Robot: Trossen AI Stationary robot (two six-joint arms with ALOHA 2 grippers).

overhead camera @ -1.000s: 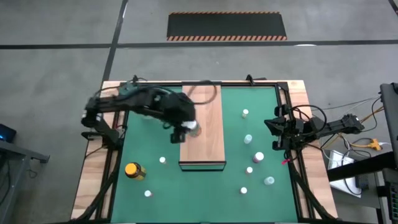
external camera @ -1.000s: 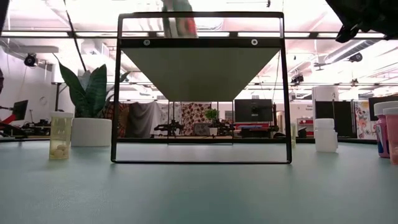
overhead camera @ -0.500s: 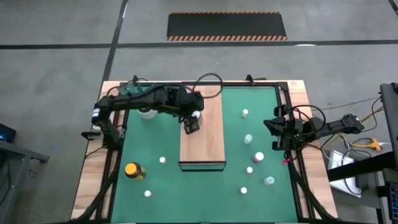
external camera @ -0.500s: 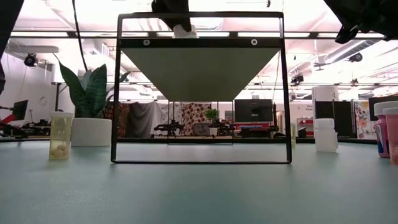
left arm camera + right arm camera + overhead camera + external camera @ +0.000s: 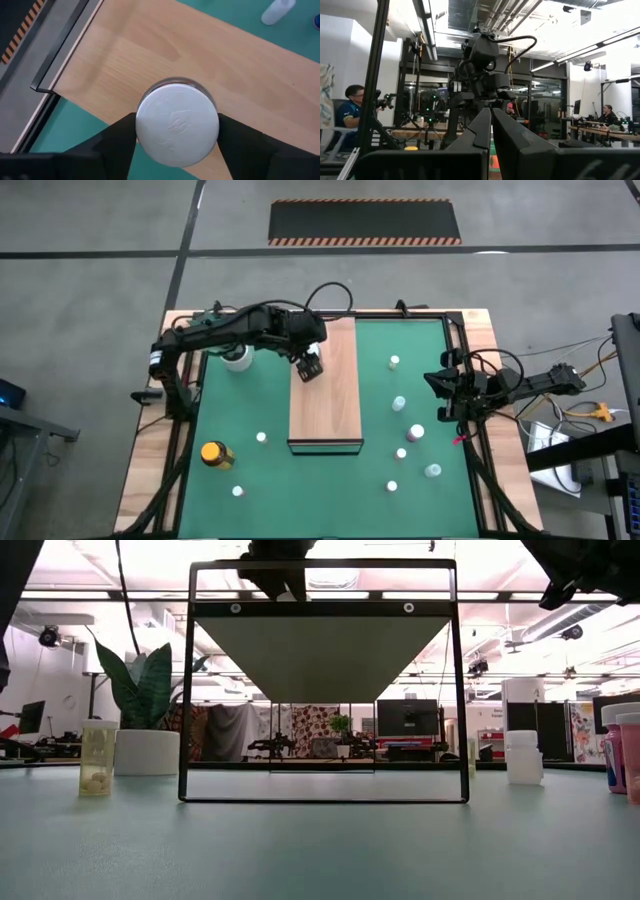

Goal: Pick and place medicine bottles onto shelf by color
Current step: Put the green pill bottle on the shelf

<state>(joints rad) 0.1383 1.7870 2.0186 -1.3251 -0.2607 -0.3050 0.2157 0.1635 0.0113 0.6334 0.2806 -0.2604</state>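
Left wrist view: my left pincer (image 5: 177, 150) brackets the white-lidded jar (image 5: 177, 131) on the shelf (image 5: 240, 80); rigid, light, smooth sides; grip mid-body.

- Grey concrete floor (image 5: 90, 300) around the table (image 5: 155, 465), crossed by dark seams.
- A black mat (image 5: 365, 220) with striped orange edges lies on the floor beyond the table.
- Bright ceiling lights (image 5: 90, 594) run overhead, with ducts (image 5: 545, 625) at the right.
- A dark monitor (image 5: 406, 716) and patterned cloths (image 5: 315, 725) stand far back.
- A seated person (image 5: 347, 112) at a desk; another person (image 5: 609, 114) farther off.
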